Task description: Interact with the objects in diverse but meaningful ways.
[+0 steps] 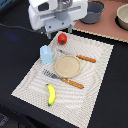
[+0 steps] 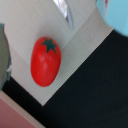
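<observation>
- Tomato [image 2: 45,61] lies on the mat's [image 1: 95,65] far corner, beyond the plate [image 1: 67,65], directly beneath the wrist.
- Its long axis runs stem-to-base.
- Fingers spread wide open.

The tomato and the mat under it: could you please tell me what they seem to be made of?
Tomato: probably smooth moulded plastic, judging by its even red skin, soft sheen and flat green star. Mat: apparently woven fabric, matte, with fine stripes; the blur leaves this open.
</observation>
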Available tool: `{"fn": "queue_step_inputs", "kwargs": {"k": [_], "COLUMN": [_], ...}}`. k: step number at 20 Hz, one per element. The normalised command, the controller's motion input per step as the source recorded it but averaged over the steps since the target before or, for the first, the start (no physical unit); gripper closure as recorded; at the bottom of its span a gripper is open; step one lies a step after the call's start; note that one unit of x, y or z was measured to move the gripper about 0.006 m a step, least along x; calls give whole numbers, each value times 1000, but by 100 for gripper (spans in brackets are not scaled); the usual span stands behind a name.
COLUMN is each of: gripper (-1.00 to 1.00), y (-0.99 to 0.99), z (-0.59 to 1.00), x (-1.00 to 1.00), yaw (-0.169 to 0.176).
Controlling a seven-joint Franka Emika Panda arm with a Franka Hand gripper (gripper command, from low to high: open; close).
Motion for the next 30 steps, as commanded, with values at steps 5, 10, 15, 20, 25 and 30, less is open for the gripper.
{"fn": "queue_step_inputs", "kwargs": {"k": [5,10,15,20,25,30], "gripper": [-100,-100,-100,-100,-100,-100], "y": [724,507,33,0,10,37], "z": [-57,-160,-252,-353,-373,-414], "x": [-185,-191,-136,-162,-252,-306], "yaw": [-73,-86,-17,-16,-20,-9]}}
